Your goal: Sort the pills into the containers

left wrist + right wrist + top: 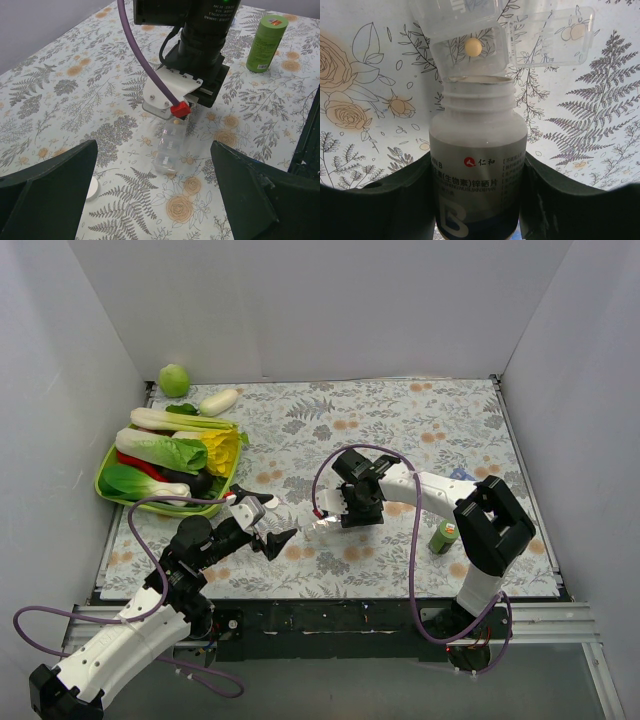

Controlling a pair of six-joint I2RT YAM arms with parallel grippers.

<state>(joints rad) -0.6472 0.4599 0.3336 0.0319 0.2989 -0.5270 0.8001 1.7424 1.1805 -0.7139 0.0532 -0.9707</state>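
Note:
A clear pill-box strip [171, 149] lies on the floral tablecloth, its containers in a short row. One compartment has its lid [555, 35] flipped open, and a single small yellow pill [473, 46] rests inside. My right gripper [347, 514] is shut on a white, uncapped pill bottle [477, 115], whose mouth is tipped over that open compartment. My left gripper [284, 540] is open with nothing in it, just short of the strip's near end. The strip sits ahead of its two fingers.
A white bottle cap [91, 187] lies on the cloth by my left finger. A small green bottle [444, 536] stands left of the right arm's elbow, with a blue pill box [462, 474] behind it. A green tray [106, 480] of vegetables fills the left side.

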